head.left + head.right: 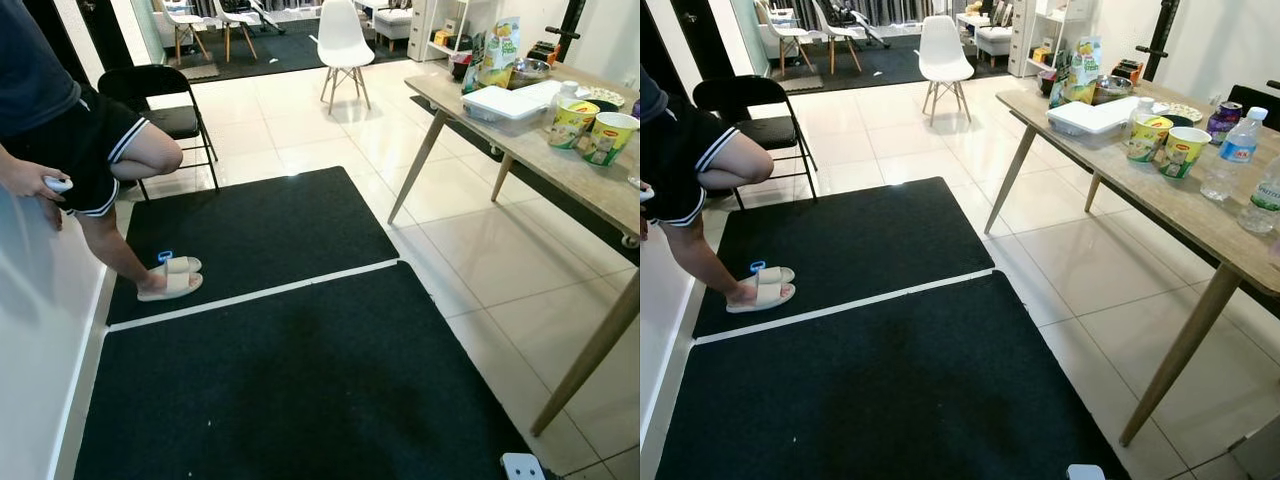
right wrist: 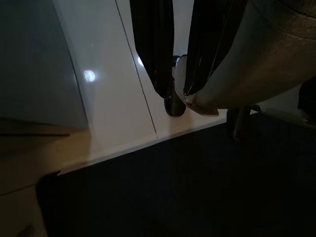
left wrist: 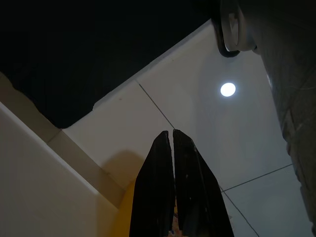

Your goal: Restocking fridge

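Left gripper [image 3: 173, 136]: arm hangs idle; fingers pressed together, nothing between them; pale floor tiles and a dark mat edge beyond the tips.
Right gripper [image 2: 173, 94]: hangs low; a narrow gap between the fingers, empty; black mat [image 2: 197, 182] just past the tips.
Fridge: not in sight from where I stand.
Stock to move, my guess: goods on the wooden table [image 1: 1200, 215], well off to the right of the right gripper and above it.
Water bottles [image 1: 1238, 150]: near table edge. Likely heavier, smooth, thin-walled; take at mid-body, moderate squeeze.
Noodle cups [image 1: 1181, 150]: two, touching side by side. Likely light, crushable walls; grip below the rim, gently.
White lidded tray [image 1: 1098, 115]: flat, wide; probably too broad for one gripper.
Person [image 1: 60, 150]: by the left wall, one leg raised, near a black folding chair [image 1: 165, 100].
Stage: approach; nothing held yet.
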Motion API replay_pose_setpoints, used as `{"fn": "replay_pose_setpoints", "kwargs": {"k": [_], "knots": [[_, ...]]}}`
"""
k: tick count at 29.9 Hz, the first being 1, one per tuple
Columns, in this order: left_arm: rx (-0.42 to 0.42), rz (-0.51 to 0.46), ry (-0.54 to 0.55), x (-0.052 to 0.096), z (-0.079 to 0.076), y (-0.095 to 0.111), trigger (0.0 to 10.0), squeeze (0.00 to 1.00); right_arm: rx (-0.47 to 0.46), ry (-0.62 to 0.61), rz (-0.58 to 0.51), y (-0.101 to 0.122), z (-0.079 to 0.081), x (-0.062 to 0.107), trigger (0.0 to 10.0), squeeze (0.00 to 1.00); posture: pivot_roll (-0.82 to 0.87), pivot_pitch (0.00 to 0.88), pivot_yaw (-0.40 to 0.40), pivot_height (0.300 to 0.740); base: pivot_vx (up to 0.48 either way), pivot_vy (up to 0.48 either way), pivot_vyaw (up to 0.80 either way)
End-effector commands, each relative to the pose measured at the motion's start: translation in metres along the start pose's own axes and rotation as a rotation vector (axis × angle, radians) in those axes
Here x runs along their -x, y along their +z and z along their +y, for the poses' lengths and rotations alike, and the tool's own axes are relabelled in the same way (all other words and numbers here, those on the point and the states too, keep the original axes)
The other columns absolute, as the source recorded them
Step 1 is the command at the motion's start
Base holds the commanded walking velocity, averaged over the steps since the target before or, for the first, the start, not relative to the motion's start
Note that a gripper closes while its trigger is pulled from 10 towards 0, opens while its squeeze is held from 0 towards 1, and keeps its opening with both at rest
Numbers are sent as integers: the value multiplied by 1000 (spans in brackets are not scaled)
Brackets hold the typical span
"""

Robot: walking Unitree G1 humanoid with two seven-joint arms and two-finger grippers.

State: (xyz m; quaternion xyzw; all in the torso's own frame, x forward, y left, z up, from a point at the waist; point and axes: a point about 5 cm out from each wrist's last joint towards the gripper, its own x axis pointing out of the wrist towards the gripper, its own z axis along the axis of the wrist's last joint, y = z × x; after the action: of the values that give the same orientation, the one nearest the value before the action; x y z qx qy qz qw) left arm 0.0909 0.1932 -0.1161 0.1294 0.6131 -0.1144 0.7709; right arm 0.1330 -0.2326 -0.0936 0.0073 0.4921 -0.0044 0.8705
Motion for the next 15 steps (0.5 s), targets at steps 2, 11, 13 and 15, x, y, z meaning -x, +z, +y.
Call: {"fn": "replay_pose_setpoints", "kwargs": {"k": [2,11,13,15], "knots": [[1,-38,-14,-1,-3,10,10000,0,6,3,-5,1,1,0,10000,0,-86,0,7,740,347,0,0],[1,-39,-18,-1,-3,10,10000,0,13,7,-9,3,1,-1,10000,0,-85,0,4,740,371,0,0],[2,-39,-19,-1,-3,10,10000,0,15,8,-9,3,1,-1,10000,0,-85,0,4,740,382,0,0],[3,-39,-20,-1,-3,10,10000,0,15,9,-9,3,1,-1,10000,0,-85,0,4,740,386,0,0]]}}
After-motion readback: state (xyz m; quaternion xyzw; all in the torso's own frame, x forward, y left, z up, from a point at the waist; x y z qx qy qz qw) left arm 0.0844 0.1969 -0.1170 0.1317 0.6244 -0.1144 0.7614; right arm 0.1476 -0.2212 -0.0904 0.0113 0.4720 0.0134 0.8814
